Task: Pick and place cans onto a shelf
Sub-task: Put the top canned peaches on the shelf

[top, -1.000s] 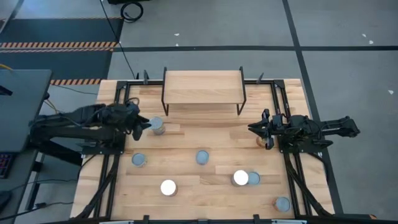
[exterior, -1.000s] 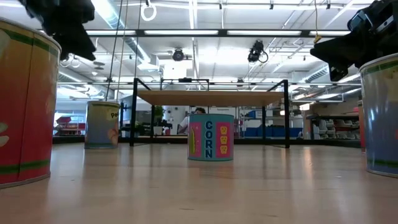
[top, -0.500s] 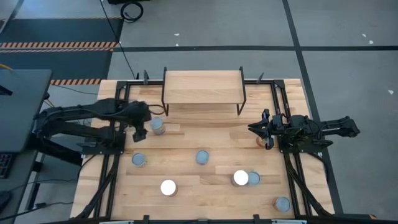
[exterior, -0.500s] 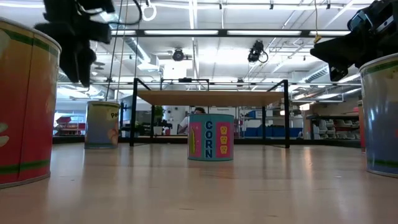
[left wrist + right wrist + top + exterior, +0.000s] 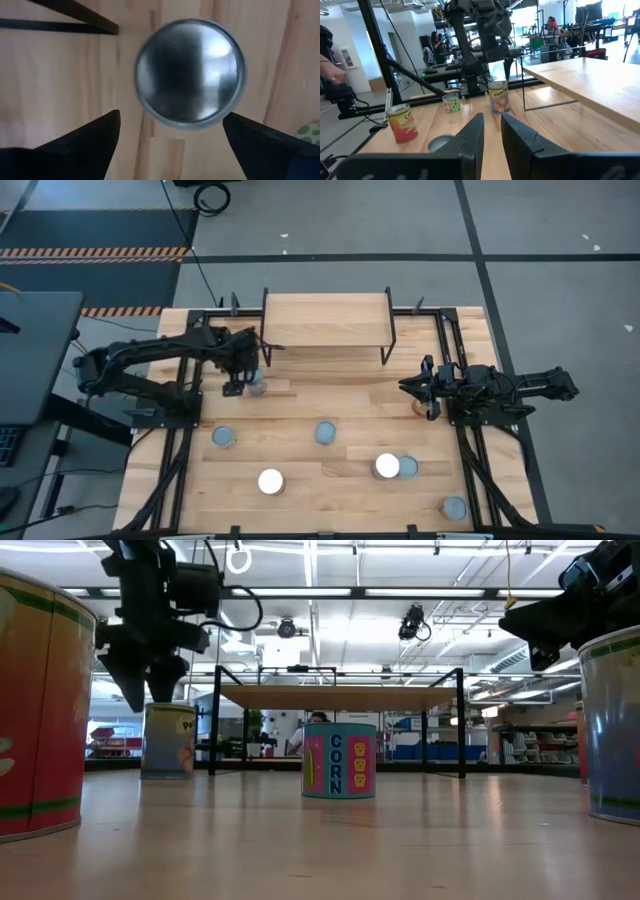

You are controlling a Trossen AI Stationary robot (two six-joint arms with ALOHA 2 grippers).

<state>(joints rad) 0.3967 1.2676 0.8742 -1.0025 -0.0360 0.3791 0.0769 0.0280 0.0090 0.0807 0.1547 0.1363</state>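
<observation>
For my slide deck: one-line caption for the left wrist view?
Left end effector, fingers open, poised directly above a silver-topped can on the wooden table.

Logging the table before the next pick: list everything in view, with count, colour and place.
cans: seven plain to see, silver, white or bluish tops, spread over the table; an eighth seems partly hidden under the right gripper.
shelf: one, light wood on black legs, far edge of the table.
table: one, slatted wood.
left gripper: fingers open, above the can by the shelf's left legs.
right gripper: fingers nearly together, empty, right side of the table.
</observation>
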